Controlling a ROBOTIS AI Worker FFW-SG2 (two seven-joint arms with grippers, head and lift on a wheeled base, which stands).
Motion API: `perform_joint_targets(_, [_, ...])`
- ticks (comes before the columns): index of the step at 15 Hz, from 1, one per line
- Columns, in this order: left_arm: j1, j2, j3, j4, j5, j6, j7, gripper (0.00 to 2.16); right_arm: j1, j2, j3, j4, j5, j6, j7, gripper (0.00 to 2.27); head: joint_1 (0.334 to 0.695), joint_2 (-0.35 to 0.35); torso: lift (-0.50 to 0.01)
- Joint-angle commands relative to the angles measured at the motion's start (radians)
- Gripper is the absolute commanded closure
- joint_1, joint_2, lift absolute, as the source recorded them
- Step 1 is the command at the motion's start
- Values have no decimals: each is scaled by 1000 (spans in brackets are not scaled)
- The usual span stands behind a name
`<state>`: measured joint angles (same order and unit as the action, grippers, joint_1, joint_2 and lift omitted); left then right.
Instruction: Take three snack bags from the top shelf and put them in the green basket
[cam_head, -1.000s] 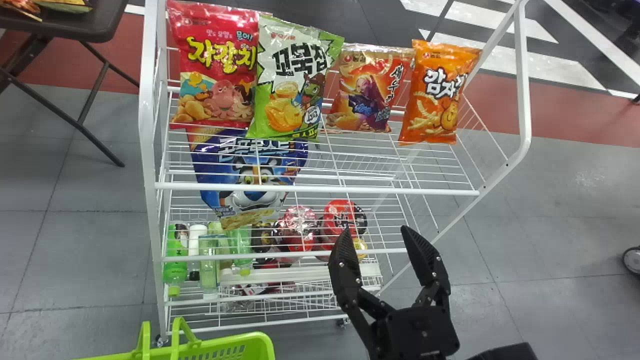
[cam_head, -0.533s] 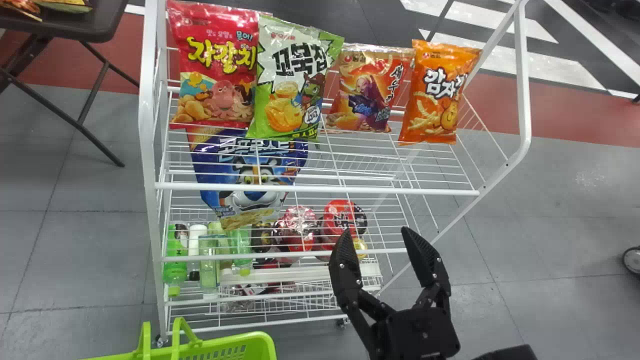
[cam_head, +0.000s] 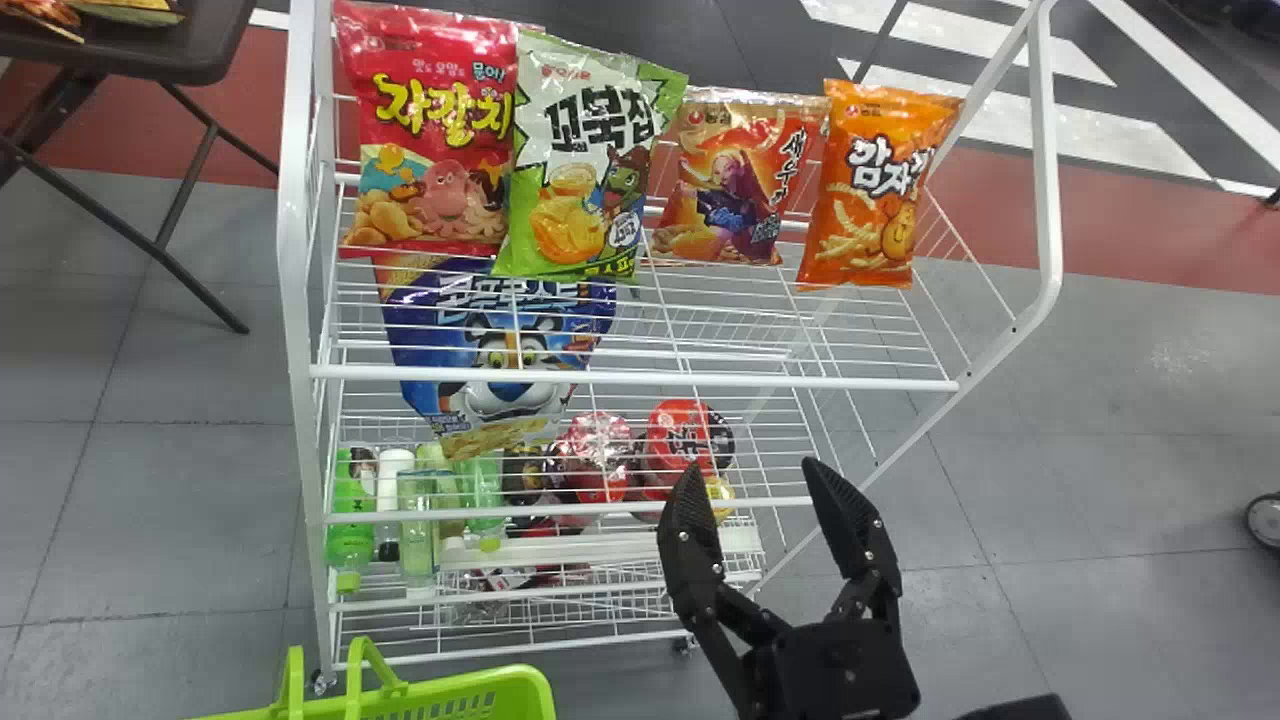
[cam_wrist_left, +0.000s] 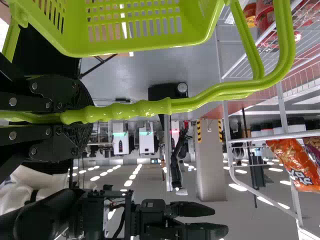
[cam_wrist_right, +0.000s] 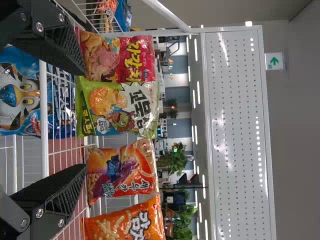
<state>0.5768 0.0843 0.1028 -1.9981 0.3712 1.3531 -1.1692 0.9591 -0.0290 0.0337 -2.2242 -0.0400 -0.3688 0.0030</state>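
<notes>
Four snack bags stand along the back of the top shelf: red, green-white, orange-red and orange. In front of the rack and below the bags, my right gripper stands open with nothing between its fingers. In the right wrist view, the green-white bag and the orange-red bag appear beyond that open gripper. The green basket is at the head view's bottom left. My left gripper is shut on its handle in the left wrist view.
The white rack's top front rail lies between my right gripper and the bags. Lower shelves hold a blue bag, bottles and red cups. A dark table stands at the far left.
In the head view, the basket has shifted slightly right and down. My right gripper has dropped a very little, still open. The bags have stayed put.
</notes>
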Motion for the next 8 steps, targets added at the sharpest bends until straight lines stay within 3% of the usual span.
perform_joint_targets(1, [0,0,0,7,0,-10,2,1997,1,0,0,0,0,0,0,174,695,-350,-44])
perform_joint_targets(8, [5,0,-9,-2,-3,-1,0,1997,-10,0,0,-3,0,-3,0,174,695,-350,-44])
